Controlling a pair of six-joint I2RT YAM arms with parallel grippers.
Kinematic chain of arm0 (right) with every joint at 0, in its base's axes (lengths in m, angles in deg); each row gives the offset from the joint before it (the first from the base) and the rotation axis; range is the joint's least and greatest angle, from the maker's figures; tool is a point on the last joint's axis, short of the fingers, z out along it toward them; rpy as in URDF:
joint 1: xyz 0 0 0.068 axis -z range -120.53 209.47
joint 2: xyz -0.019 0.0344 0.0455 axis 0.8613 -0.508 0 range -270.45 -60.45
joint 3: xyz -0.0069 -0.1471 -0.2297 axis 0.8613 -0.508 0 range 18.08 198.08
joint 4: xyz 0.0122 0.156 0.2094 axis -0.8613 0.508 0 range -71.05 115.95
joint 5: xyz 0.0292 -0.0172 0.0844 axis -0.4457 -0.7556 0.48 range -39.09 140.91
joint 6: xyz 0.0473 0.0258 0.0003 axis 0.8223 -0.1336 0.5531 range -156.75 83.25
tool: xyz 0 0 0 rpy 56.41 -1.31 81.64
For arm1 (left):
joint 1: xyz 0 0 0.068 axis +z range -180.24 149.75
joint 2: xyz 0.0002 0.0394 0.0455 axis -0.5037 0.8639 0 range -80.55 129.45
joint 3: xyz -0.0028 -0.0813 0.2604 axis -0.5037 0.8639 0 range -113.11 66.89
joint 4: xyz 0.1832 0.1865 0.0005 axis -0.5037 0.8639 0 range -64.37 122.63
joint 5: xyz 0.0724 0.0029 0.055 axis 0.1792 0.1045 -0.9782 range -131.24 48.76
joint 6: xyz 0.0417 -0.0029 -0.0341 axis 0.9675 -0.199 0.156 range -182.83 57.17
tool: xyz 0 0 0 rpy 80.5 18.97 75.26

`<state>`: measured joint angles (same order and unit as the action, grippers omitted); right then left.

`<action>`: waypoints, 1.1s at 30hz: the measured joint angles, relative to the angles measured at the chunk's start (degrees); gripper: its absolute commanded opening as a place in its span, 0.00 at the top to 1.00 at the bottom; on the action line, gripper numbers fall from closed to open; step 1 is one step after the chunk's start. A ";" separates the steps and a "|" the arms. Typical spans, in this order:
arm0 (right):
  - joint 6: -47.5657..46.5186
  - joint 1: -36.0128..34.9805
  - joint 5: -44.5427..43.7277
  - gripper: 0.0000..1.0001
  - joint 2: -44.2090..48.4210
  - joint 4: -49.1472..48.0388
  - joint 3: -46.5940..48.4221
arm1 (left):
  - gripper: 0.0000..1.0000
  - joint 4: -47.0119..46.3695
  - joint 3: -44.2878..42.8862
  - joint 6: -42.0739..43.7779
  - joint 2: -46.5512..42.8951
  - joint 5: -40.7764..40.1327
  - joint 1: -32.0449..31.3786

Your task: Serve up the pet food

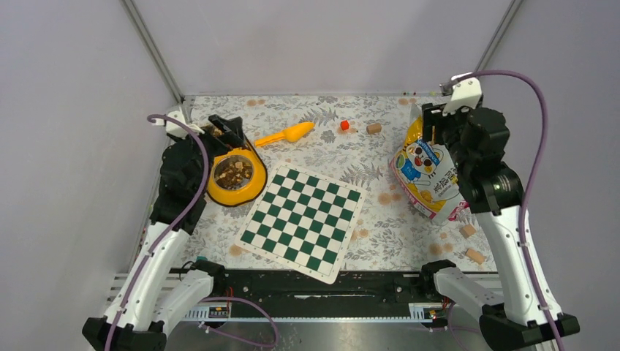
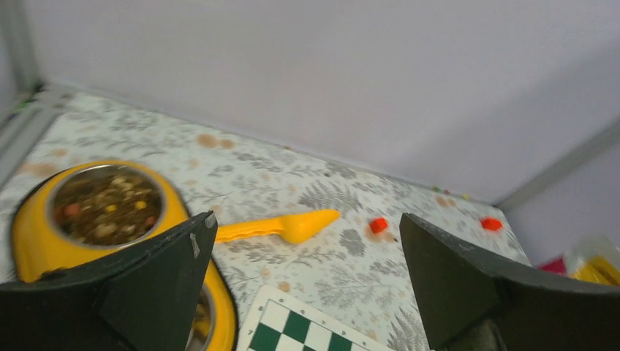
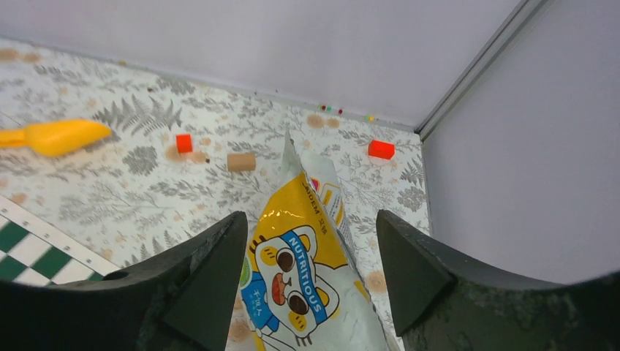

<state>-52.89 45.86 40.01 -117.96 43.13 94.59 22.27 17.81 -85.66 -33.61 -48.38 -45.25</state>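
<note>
I can read "NUTRITIOUS" on the yellow and white plastic food bag (image 3: 292, 285). My right gripper (image 3: 308, 219) is open, and the bag sits below its fingers, not squeezed. My left gripper (image 2: 307, 216) is wide open and holds nothing. It is by the yellow bowl with a metal inside (image 1: 252, 189), where the brown kibble (image 1: 232, 172) lies. I count one yellow plastic scoop (image 1: 286, 134), two small red cubes (image 3: 183, 142) and three tan wooden blocks (image 1: 373, 128).
</note>
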 measured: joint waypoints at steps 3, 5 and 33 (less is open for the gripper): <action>3.37 0.00 0.00 0.22 2.73 -0.50 -0.02 | 0.01 10.21 -4.48 -2.40 -1.18 -8.11 0.02; 5.68 0.00 0.02 0.21 4.33 -0.28 0.00 | 0.01 14.78 -6.16 -2.16 -3.21 -10.71 0.02; 32.83 -0.07 -34.84 0.00 35.80 16.65 -3.74 | 0.01 58.01 -22.73 -10.73 -19.91 -17.27 0.00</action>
<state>-20.07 45.79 5.17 -82.16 59.79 90.85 80.28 -4.92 -96.39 -53.52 -65.65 -45.25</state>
